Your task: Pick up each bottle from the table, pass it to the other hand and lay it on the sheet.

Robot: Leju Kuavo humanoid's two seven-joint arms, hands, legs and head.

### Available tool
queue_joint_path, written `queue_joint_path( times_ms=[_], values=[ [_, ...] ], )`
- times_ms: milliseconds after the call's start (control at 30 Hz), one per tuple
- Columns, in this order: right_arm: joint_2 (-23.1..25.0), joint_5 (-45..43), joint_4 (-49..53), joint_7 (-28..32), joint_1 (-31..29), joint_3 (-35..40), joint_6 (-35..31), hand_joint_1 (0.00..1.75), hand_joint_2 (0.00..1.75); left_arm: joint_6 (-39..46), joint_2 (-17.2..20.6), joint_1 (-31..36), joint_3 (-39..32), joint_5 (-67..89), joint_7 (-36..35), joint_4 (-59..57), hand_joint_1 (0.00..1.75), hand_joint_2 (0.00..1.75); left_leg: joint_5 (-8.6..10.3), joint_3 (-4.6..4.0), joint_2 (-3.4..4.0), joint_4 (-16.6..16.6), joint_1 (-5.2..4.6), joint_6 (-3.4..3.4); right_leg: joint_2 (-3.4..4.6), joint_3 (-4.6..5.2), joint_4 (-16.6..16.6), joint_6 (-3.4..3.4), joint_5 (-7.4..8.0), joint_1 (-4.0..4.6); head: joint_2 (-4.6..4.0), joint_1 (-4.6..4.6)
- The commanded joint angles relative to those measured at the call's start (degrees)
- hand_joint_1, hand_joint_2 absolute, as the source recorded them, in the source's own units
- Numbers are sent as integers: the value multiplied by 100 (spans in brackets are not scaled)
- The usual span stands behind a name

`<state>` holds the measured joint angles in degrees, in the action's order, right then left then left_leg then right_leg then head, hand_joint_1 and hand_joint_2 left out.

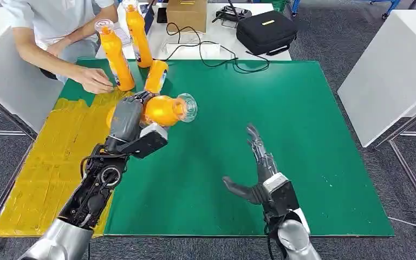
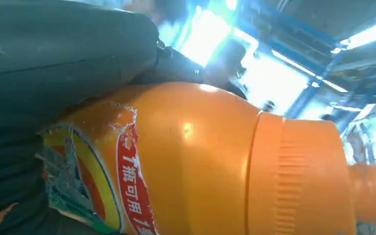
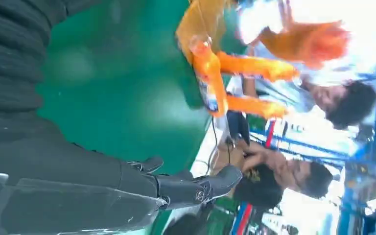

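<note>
Head view shows the left hand (image 1: 125,116) gripping an orange bottle (image 1: 165,110) held sideways above the green bench (image 1: 303,135), near the yellow sheet (image 1: 49,162), while the right hand (image 1: 257,173) hovers empty, fingers spread.

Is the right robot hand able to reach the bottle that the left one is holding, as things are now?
Probably yes. The right robot hand is open over bare green table, and the bottle in the left robot hand points its cap end toward it. Nothing lies between them.
</note>
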<state>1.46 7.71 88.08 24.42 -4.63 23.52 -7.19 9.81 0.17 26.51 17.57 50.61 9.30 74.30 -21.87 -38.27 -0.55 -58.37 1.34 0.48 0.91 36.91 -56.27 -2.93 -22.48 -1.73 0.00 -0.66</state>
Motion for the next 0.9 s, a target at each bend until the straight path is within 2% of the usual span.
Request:
queue_joint_path(
  times_ms=[33,100,133,267,533,600,700,767,833,900],
  values=[
    [-180,194,447,-226,53,-441,167,0,175,475,211,1552,284,2285,-767,-3532,175,175,-5,35,-15,6,-3,4,-26,-39,0,18,-14,2,0,0],
    [-162,229,442,-246,14,-450,158,0,175,610,186,1826,286,2609,-810,-4255,175,175,-3,33,-5,5,-1,2,-15,-34,0,17,-7,4,0,-2],
    [-172,236,440,-248,-15,-449,144,0,175,290,182,2020,353,2724,-862,-4701,175,175,-9,49,-4,4,-1,3,-18,-50,-1,24,-13,6,0,0],
    [-183,276,482,-307,-49,-474,125,0,175,116,198,2234,413,2943,-1016,-5235,175,175,0,28,3,2,-2,1,-8,-25,-1,16,-4,2,0,2],
    [-180,322,608,-346,-8,-484,122,0,175,-78,254,2313,303,2938,-1083,-5455,175,175,-15,40,10,-6,1,2,-6,-42,-8,25,-18,8,0,2],
    [-169,342,684,-360,50,-512,114,0,175,-278,272,2375,186,2877,-1135,-5565,175,175,-1,15,5,-2,1,-1,-5,-17,-4,15,-6,4,0,2],
    [-134,377,733,-429,93,-584,97,0,175,-440,311,2401,4,2767,-1200,-5678,175,175,-13,35,9,-7,1,3,-8,-40,-7,23,-18,8,0,0],
    [-99,409,744,-470,136,-647,96,0,175,-653,290,2402,-328,2445,-1045,-5750,175,175,1,10,7,-1,0,0,-2,-13,-3,13,-4,4,0,2],
    [-78,437,744,-490,176,-668,112,0,175,-674,315,2370,-328,2477,-1122,-5757,106,175,-4,20,8,-2,1,0,-4,-23,-3,17,-9,5,0,2],
    [-56,450,735,-497,178,-665,126,0,175,-657,318,2348,-343,2483,-1167,-5764,106,175,-1,14,9,-1,2,-1,-1,-16,-2,14,-5,5,0,0]
  ],
)
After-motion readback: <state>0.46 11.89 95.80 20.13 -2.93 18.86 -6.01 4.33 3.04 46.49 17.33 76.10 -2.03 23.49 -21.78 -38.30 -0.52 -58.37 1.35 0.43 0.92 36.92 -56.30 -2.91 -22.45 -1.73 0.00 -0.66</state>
